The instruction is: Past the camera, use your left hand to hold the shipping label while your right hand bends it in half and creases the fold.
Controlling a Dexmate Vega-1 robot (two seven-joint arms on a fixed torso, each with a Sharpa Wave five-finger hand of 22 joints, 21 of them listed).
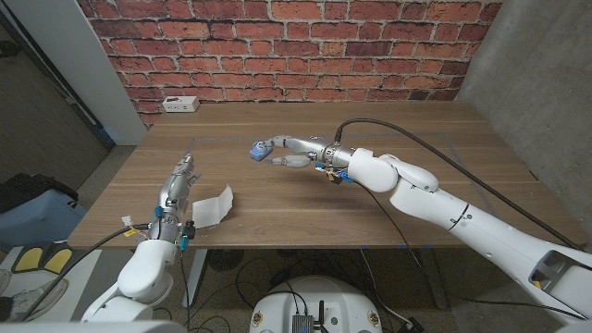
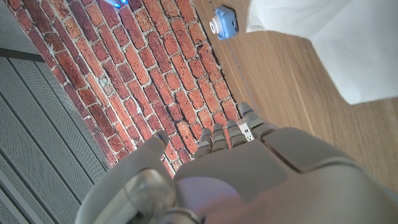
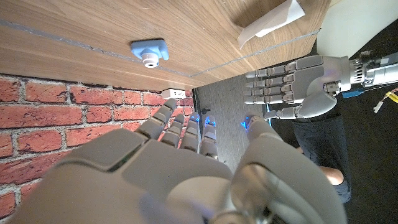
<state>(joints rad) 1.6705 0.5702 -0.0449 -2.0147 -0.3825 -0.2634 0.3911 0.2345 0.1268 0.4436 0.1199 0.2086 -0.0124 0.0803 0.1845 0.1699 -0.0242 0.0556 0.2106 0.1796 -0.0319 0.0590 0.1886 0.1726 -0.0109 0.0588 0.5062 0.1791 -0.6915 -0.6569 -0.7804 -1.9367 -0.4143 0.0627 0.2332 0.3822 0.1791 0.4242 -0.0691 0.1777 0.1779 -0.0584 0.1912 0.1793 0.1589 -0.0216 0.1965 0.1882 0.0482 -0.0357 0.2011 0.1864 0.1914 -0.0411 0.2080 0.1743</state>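
Note:
A white shipping label point(image 1: 213, 205) lies near the table's front left, one end slightly raised. It also shows in the left wrist view as the label point(image 2: 336, 43) and in the right wrist view as the label point(image 3: 270, 22). My left hand point(image 1: 176, 190) stands just left of it, fingers straight and holding nothing; the left hand point(image 3: 298, 87) is apart from the sheet. A small blue camera point(image 1: 259, 150) sits mid-table. My right hand point(image 1: 291, 153) hovers just right of it, fingers spread and empty. The camera point(image 3: 149, 51) stands free on the wood.
A white socket box point(image 1: 178, 104) sits at the table's back left by the brick wall. A thin line point(image 1: 222, 137) is marked on the wooden table point(image 1: 388, 120). Bare wood lies right of the right arm.

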